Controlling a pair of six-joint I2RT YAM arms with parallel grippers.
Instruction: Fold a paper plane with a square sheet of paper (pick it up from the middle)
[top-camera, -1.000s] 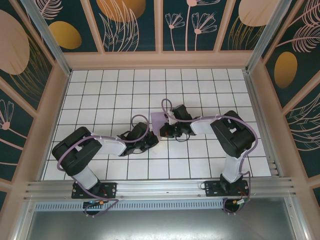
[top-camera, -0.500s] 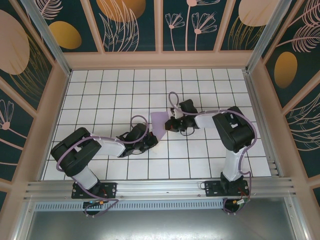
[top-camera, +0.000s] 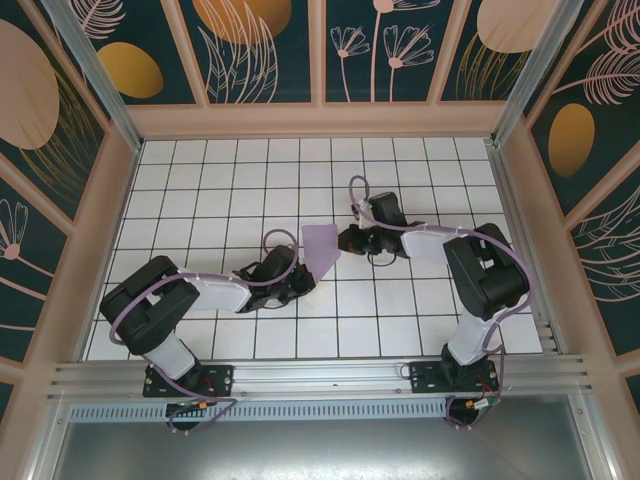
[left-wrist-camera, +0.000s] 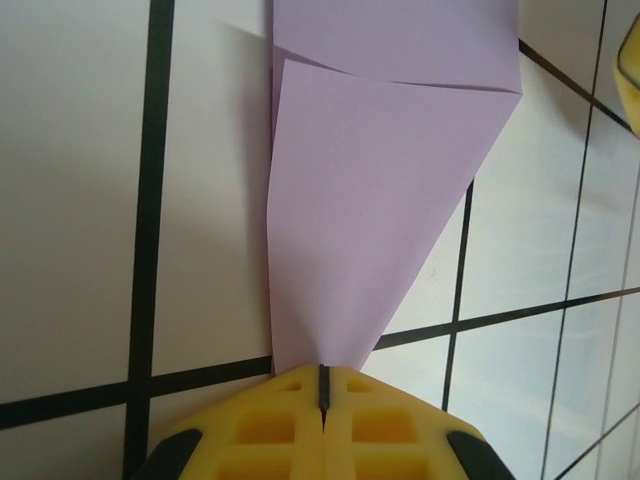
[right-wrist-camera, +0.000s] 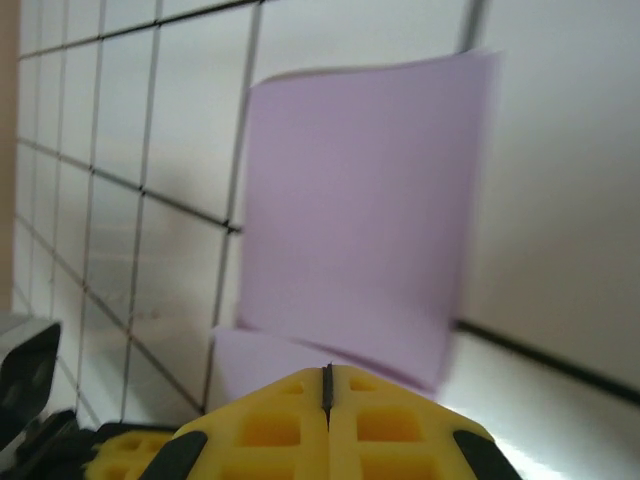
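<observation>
Lavender paper (top-camera: 320, 250), folded to a point, lies on the tiled worktop (top-camera: 200, 180) between my hands. My left hand (top-camera: 302, 283) is pressed together at its tip. My right hand (top-camera: 346, 241) is also together, just beside its other end.

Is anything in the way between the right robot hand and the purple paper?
No, nothing visible is in the way. The right gripper, jaws shut, points straight at the purple paper, whose near edge lies just ahead of its tips.
</observation>
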